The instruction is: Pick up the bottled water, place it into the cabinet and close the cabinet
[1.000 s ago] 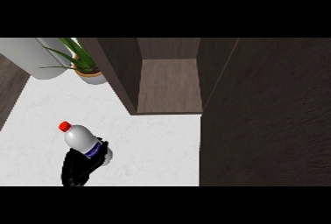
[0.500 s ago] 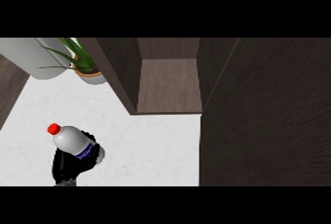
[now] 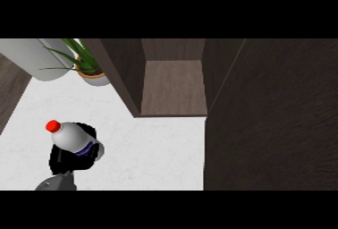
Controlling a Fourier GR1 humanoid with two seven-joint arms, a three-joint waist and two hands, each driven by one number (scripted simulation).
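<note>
One hand, the left hand, is curled round the bottled water at near left, red cap tilted far-left; the open cabinet lies far-right, apparently unobstructed.

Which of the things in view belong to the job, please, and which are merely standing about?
For the job:
- bottle
- left hand, fingers curled round the bottle
- cabinet, standing open
- cabinet door

Standing about:
- potted plant
- grey cylinder beside the plant
</note>
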